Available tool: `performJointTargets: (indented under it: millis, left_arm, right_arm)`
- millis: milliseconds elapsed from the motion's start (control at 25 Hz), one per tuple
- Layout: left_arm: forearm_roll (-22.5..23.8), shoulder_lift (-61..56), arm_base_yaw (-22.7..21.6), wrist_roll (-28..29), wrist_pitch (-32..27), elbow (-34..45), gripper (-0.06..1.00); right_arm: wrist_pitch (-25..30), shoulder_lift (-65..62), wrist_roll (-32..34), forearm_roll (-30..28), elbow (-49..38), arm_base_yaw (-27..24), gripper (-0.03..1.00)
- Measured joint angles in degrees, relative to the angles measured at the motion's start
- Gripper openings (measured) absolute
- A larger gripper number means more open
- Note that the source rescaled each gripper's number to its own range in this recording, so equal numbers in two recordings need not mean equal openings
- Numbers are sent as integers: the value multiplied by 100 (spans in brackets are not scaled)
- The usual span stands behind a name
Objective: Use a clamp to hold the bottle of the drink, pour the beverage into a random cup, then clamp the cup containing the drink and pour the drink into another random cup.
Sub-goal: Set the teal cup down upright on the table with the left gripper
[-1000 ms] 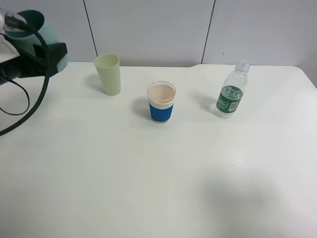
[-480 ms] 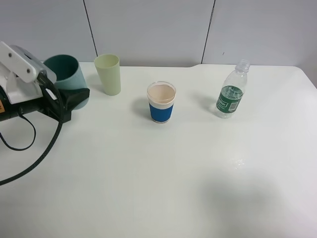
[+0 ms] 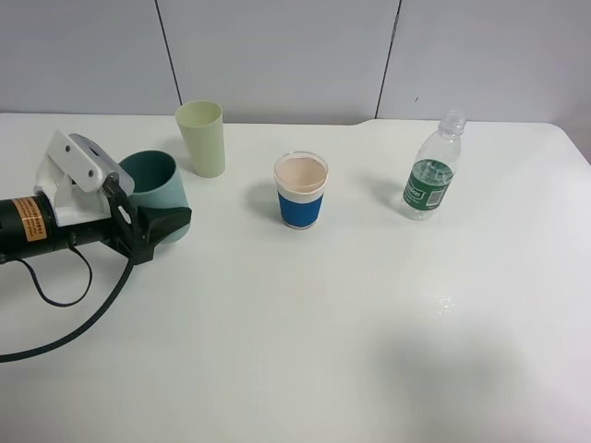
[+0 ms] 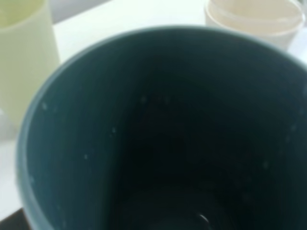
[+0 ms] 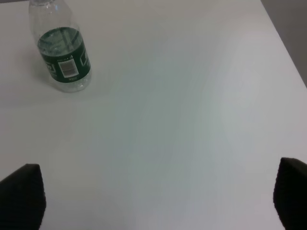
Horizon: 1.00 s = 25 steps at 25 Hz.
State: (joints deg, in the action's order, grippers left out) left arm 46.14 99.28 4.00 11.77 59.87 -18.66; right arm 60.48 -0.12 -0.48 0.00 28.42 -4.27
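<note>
My left gripper (image 3: pixel 164 221), the clamp with a white bracket plate on a black arm with an orange band, is shut on a short teal cup (image 3: pixel 157 189) low over the table's left side. The cup leans slightly. The left wrist view looks into this cup (image 4: pixel 168 134); its inside is dark with small droplets. The tall pale yellow-green tumbler (image 3: pixel 202 138) stands just behind it. A clear bottle (image 3: pixel 431 169) with a green label stands upright at the right. In the right wrist view my right gripper (image 5: pixel 153 199) is open, well short of the bottle (image 5: pixel 62 48).
A white cup with a blue sleeve (image 3: pixel 301 190) stands mid-table between tumbler and bottle, its rim also in the left wrist view (image 4: pixel 254 19). A black cable (image 3: pixel 83 305) trails from the left arm across the table's left front. The grey wall runs behind the table.
The left arm has carried the teal cup down and to the right from the far left corner, and turned it from tipped towards upright. The other cups and the bottle have not moved.
</note>
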Motion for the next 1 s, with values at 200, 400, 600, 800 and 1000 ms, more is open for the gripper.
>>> performJointTargets:
  millis: [200, 400, 600, 800, 1000]
  left_arm:
    - [0, 503, 0, -623, 427, 0, 1]
    - [0, 839, 0, -1041, 674, 0, 1]
    - [-19, 1212, 0, -1177, 894, 0, 1]
    - [-19, 1682, 0, -1464, 958, 0, 1]
    - [-19, 2012, 0, -1600, 1335, 0, 1]
  right_arm:
    - [0, 0, 0, 0, 0, 0, 88]
    - [0, 0, 0, 0, 0, 0, 88]
    - [0, 0, 0, 0, 0, 0, 88]
    - [0, 0, 0, 0, 0, 0, 88]
    - [0, 0, 0, 0, 0, 0, 88]
